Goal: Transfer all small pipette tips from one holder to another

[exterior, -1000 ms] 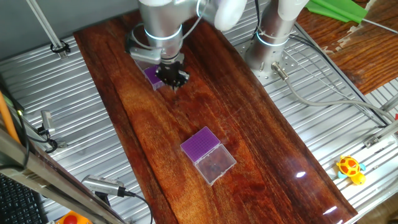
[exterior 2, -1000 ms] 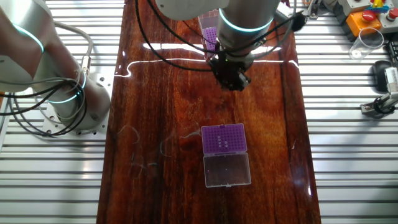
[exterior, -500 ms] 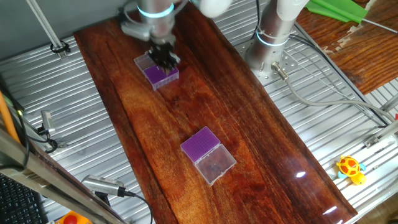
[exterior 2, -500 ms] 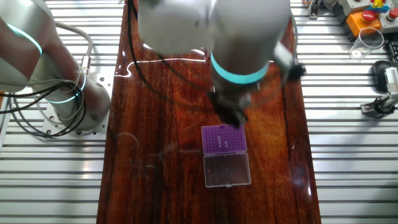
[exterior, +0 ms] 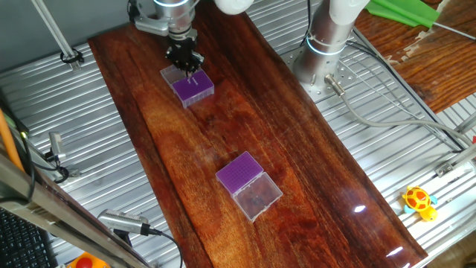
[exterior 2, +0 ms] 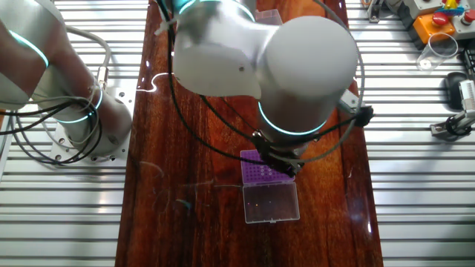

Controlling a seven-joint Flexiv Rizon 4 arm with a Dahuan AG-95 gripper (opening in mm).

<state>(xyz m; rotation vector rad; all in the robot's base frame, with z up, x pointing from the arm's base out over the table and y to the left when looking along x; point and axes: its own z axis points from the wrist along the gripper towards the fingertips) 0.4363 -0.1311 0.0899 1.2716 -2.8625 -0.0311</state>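
Near holder (exterior: 248, 184) on desk (exterior: 312, 171): purple insert, clear lid open, tips unresolved. Far holder (exterior: 188, 84) beneath end effector (exterior: 185, 62); small pipette tips (exterior: 193, 80) mere specks. Finger state unreadable; other view partly blocked by arm (exterior 2: 260, 59).

Two holders (exterior: 192, 87) (exterior: 249, 184), one arm (exterior 2: 260, 63), one toy (exterior: 419, 201).

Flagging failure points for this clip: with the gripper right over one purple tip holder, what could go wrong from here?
1. The gripper is far wider than the tips in the holder below it, so it may knock neighbouring tips or miss.
2. The light holder may shift on the glossy wooden board if bumped.
3. In the other fixed view the arm hides part of that holder, so a slip there could go unseen.
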